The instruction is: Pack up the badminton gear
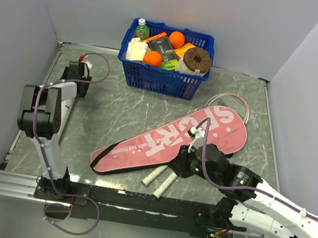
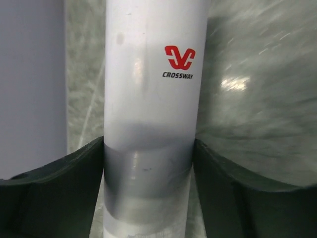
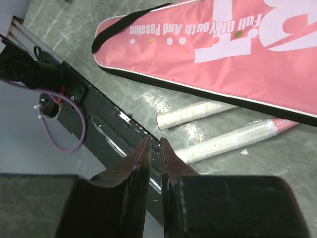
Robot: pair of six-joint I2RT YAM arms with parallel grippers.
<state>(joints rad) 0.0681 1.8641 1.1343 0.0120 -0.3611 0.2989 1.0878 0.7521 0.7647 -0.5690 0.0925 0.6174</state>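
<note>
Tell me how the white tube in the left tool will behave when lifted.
The white tube looks rigid, so it probably won't sag. Its glossy, round wall may slip or twist in the left tool. Laid down, it would likely roll.

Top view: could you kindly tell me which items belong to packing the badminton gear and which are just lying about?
Job: pink SPORT cover, rackets, white tube.
Lying about: blue basket, its groceries.
</note>
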